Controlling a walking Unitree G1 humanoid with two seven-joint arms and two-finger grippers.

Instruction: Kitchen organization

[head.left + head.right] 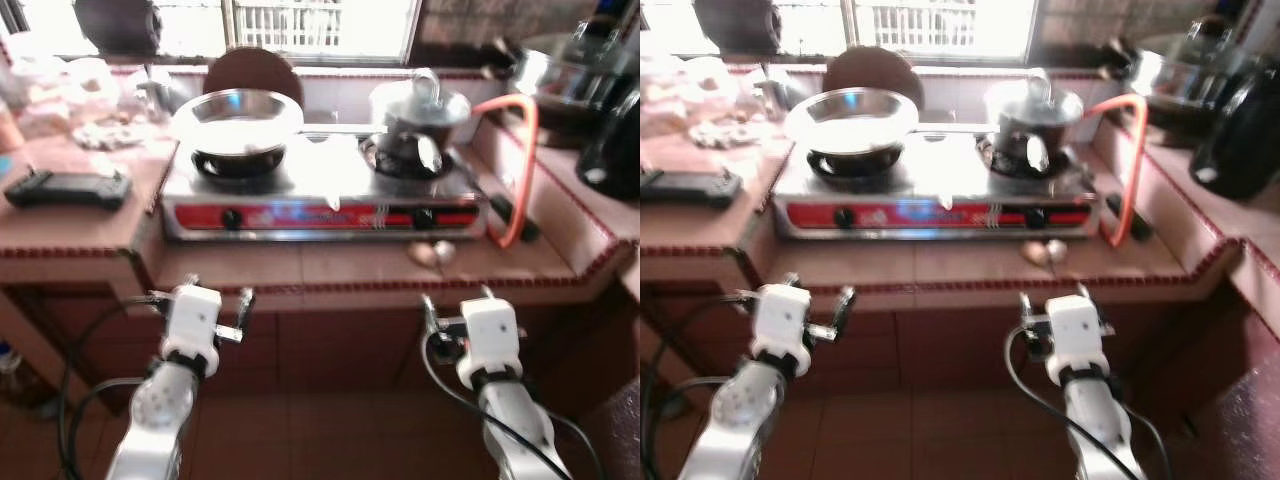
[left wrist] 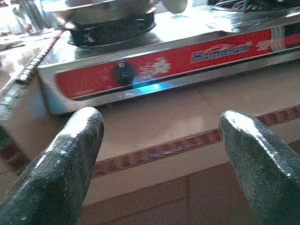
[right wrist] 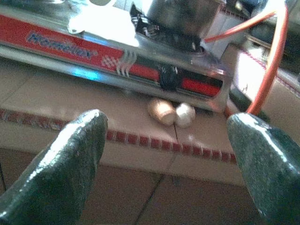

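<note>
- Here, my left claw (image 1: 200, 296) hangs in front of the tabletop (image 1: 330, 268) edge, about at its level, with its two black fingers (image 2: 61, 168) spread wide and nothing between them.
- My right claw (image 1: 458, 303) is held the same way further to my right, fingers (image 3: 61, 164) spread apart and empty, also short of the tabletop's front edge.
- On the tabletop ahead of me sits a two-burner gas stove (image 1: 320, 205) with a red front panel and two black knobs.
- A shiny steel bowl-shaped pan (image 1: 238, 118) rests on the left burner; a lidded metal pot (image 1: 418, 115) sits on the right burner.
- Two small rounded things, one brownish (image 3: 161, 111) and one pale (image 3: 184, 115), lie touching each other on the tabletop just in front of the stove's right end; I cannot tell what they are.
- An orange gas hose (image 1: 525, 160) loops up from the stove's right side and arches down toward the tabletop.
- A black flat device (image 1: 68, 188) lies on the tabletop to the left of the stove, well apart from my left claw.
- Behind it, near the window (image 1: 300, 25), is a blurred heap of pale items (image 1: 100, 100) that I cannot make out.
- A round brown board (image 1: 252, 72) leans against the wall behind the pan.
- To the far right, on a raised ledge, stand a dark kettle-like vessel (image 1: 612, 150) and a large glass-lidded pot (image 1: 570, 65).
- The floor (image 1: 330, 440) below me is reddish tile.
</note>
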